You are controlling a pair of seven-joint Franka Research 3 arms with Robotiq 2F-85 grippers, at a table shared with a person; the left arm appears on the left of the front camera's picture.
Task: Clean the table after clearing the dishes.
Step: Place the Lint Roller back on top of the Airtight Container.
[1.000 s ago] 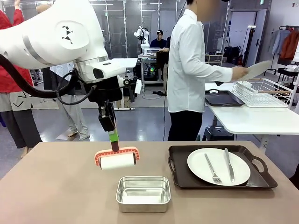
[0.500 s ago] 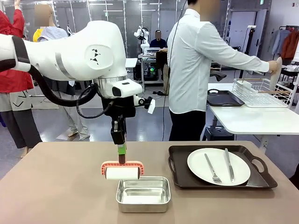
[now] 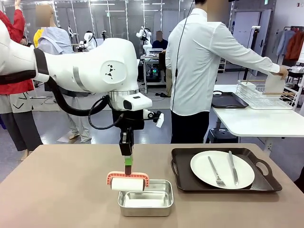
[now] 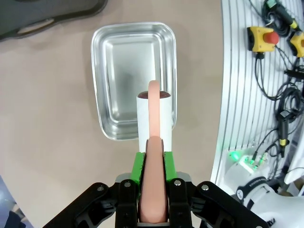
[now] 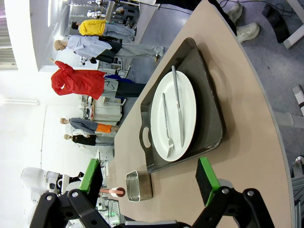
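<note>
My left gripper [image 3: 127, 160] is shut on the handle of a lint roller [image 3: 127, 184] with a salmon frame and a white roll. The roller hangs over the left rim of a small steel pan [image 3: 146, 202] on the brown table [image 3: 61, 190]. In the left wrist view the gripper [image 4: 153, 161] clamps the handle, and the roll [image 4: 154, 114] overlaps the pan's [image 4: 123, 71] near rim. A white plate [image 3: 202, 166] with fork [image 3: 214, 172] and knife [image 3: 232, 167] lies on a dark tray [image 3: 180, 183] at the right. My right gripper [image 5: 148, 181] is open, well back from that tray [image 5: 209, 109].
A person in a white shirt stands at the far side, turned to a white table [image 3: 256, 123]. Their hand holds a plate [image 3: 273, 83] upright in a wire dish rack [image 3: 266, 95]. An empty dark tray [image 3: 227, 99] lies beside the rack.
My left arm has carried the roller right and down, from bare table to the pan's rim. The person has swung the plate down into the rack.
</note>
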